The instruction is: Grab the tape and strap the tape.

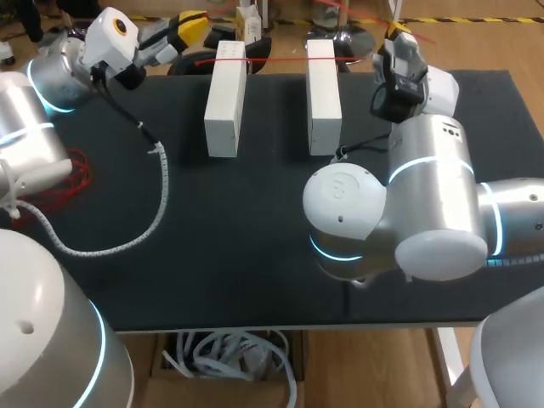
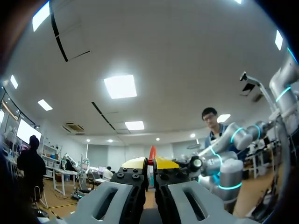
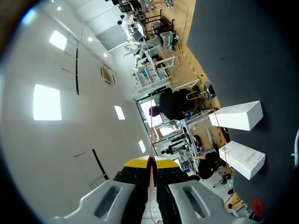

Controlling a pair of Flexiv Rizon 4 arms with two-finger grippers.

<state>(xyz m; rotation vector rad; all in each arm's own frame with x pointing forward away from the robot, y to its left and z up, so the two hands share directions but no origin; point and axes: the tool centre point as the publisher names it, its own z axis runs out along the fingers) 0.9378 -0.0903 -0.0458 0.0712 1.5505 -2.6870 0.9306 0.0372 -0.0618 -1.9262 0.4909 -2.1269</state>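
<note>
A thin red tape (image 1: 280,59) runs taut over the far ends of two white boxes, the left box (image 1: 225,98) and the right box (image 1: 323,93), on the black table (image 1: 238,255). My left gripper (image 1: 191,30) is past the table's far left edge, and in the left wrist view it (image 2: 151,163) is shut on the tape's red end (image 2: 152,153). My right gripper (image 1: 396,34) is at the far right. The right wrist view shows it (image 3: 150,163) shut on the tape (image 3: 151,130), which leads ahead past the boxes (image 3: 236,115).
A white spiral-wrapped cable (image 1: 157,195) from my left arm curves over the table's left half. My right arm's bulky elbow (image 1: 399,212) hangs over the front right of the table.
</note>
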